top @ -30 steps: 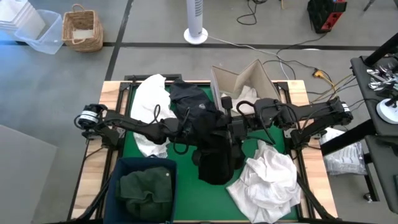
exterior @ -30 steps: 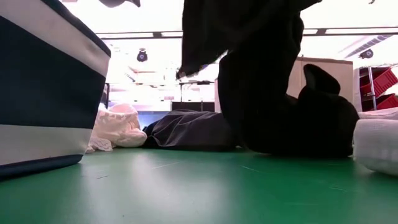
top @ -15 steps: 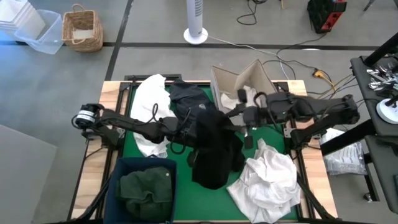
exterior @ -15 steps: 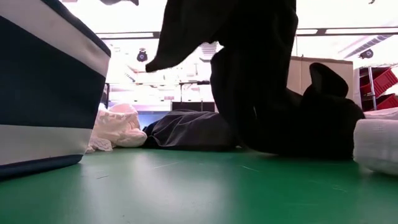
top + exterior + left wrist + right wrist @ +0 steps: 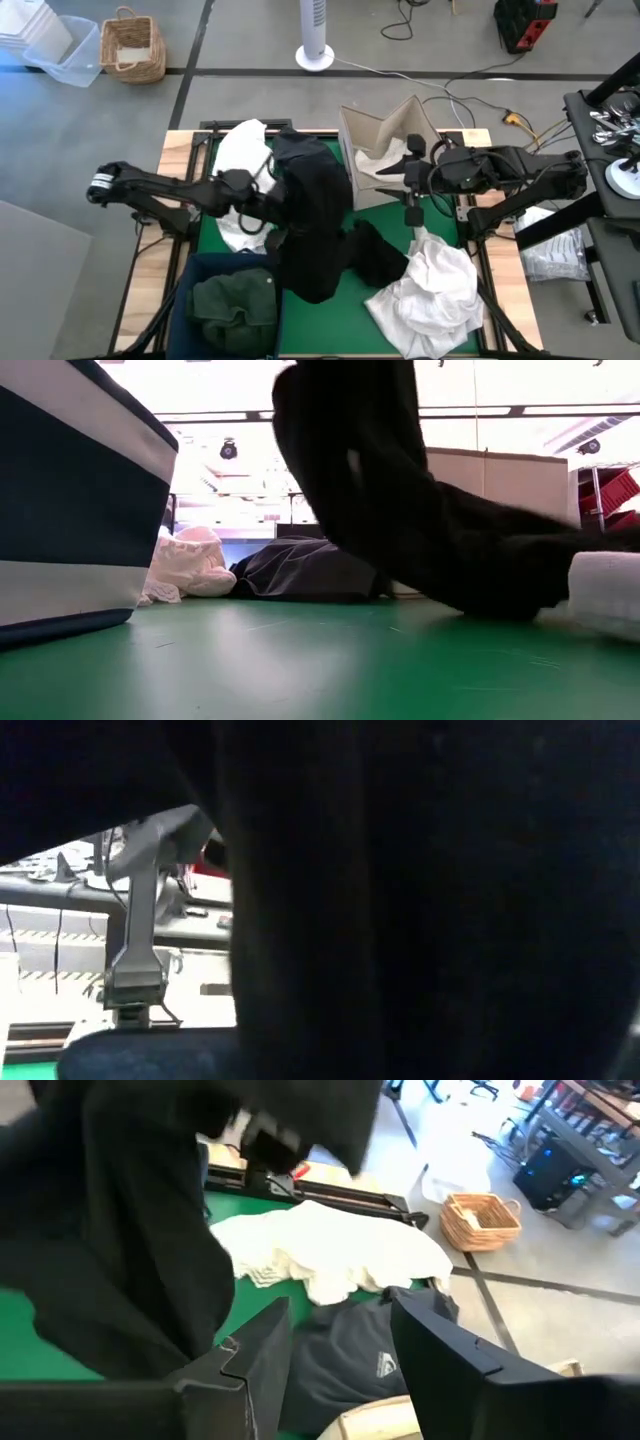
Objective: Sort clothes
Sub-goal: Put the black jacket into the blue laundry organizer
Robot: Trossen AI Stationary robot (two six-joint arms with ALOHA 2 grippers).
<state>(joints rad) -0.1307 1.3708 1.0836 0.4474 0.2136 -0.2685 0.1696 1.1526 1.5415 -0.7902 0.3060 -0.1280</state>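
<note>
since the earlier frame, the long black fabric garment [image 5: 312,232] has shifted toward the left arm's side of the table, and the right gripper [image 5: 410,183] has let go of it and pulled back to just beside the beige cardboard box [image 5: 392,130]. its fingers [image 5: 262,1355] are spread with nothing between them. the left gripper [image 5: 272,205] is pressed together, pinching the upper part of the black garment, which hangs from it and trails onto the green table mat [image 5: 378,218]; the left wrist view is almost wholly covered by this dark cloth. the garment's lower end lies by the white pile, away from the navy blue fabric bin [image 5: 201,268], which holds a dark green garment [image 5: 232,308]. a crumpled white garment [image 5: 432,285] sits at the mat's near right corner, touching the black garment's trailing end. a second white garment [image 5: 238,160] lies at the far left edge, and a navy garment with a small logo [image 5: 372,1350] lies beside it. open mat remains between the box and the white pile, and in the low view along the front [image 5: 320,670].
</note>
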